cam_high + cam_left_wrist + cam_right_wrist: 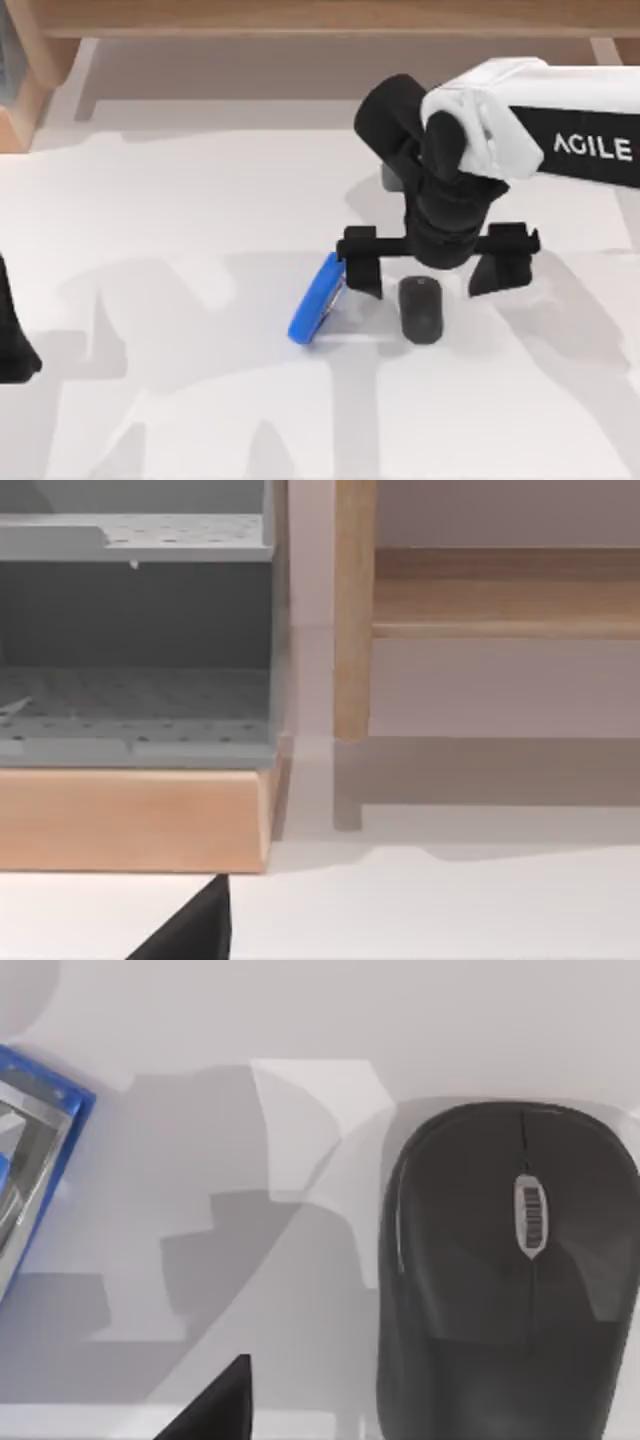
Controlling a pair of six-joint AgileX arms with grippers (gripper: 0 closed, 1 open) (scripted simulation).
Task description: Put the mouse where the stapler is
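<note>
The dark oval mouse (pixel 421 308) lies flat on the white table, slightly right of centre. My right gripper (pixel 430 272) hovers over its far end, open wide, one finger (pixel 361 268) on each side and nothing held. The blue stapler (pixel 318 298) lies tilted just left of the mouse, its upper end close to the gripper's left finger. In the right wrist view the mouse (pixel 510 1280) shows its scroll wheel, and the stapler (pixel 30 1160) sits at the edge. My left arm (pixel 14 340) is parked at the table's left edge.
A wooden frame (pixel 300 18) runs along the back of the table. At the back left stands a wood-edged grey perforated rack (pixel 130 710) beside a wooden post (pixel 352 610). White tabletop stretches in front of and left of the stapler.
</note>
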